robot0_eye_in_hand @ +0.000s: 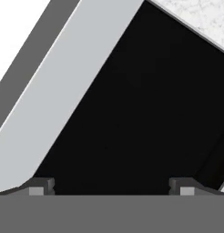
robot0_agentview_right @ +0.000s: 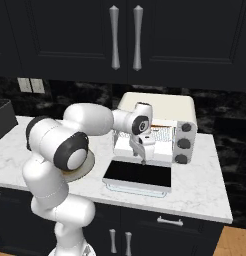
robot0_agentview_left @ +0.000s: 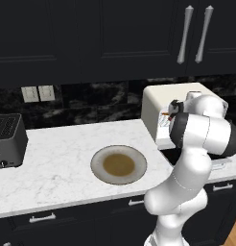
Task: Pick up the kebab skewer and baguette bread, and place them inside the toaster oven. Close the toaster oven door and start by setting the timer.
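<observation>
From the left base view, the toaster oven (robot0_agentview_left: 160, 108) stands on white marble counter (robot0_agentview_left: 62, 153), right of an empty plate (robot0_agentview_left: 119, 165), partly behind the arm.

Across the right base view, the gripper (robot0_agentview_right: 143, 159) hangs just above the toaster oven door (robot0_agentview_right: 138, 175), which lies folded down flat, long axis across the oven front; something orange lies on the rack.

Through the hand view, spread, empty fingers (robot0_eye_in_hand: 41, 186) face dark glass.
</observation>
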You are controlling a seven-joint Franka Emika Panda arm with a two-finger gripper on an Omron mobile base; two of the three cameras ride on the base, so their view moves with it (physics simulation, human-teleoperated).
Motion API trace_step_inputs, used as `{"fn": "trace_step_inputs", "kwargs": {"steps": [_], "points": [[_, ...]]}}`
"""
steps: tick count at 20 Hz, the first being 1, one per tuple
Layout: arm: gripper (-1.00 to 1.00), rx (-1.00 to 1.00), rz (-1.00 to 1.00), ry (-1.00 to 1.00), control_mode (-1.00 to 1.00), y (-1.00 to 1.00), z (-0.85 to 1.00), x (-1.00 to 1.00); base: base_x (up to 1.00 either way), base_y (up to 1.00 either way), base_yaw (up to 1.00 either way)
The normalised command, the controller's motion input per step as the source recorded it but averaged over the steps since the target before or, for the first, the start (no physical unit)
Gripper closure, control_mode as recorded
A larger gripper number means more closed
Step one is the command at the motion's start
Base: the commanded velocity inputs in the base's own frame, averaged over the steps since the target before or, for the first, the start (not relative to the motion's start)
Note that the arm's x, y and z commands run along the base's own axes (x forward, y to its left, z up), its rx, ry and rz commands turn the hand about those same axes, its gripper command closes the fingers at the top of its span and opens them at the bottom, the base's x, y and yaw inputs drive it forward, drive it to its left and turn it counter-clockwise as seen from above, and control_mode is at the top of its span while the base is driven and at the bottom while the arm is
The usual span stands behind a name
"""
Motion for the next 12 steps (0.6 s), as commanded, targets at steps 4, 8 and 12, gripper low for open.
{"fn": "trace_step_inputs", "kwargs": {"steps": [4,8,12], "points": [[-1.0,0.0,0.0,0.0,-1.0,0.0,0.0,0.02,0.0,0.0,0.0],[-1.0,0.0,0.0,0.0,-1.0,0.0,0.0,-0.07,0.0,0.0,0.0],[-1.0,0.0,0.0,-0.02,-1.0,-0.02,0.0,-0.66,0.0,0.0,0.0]]}}
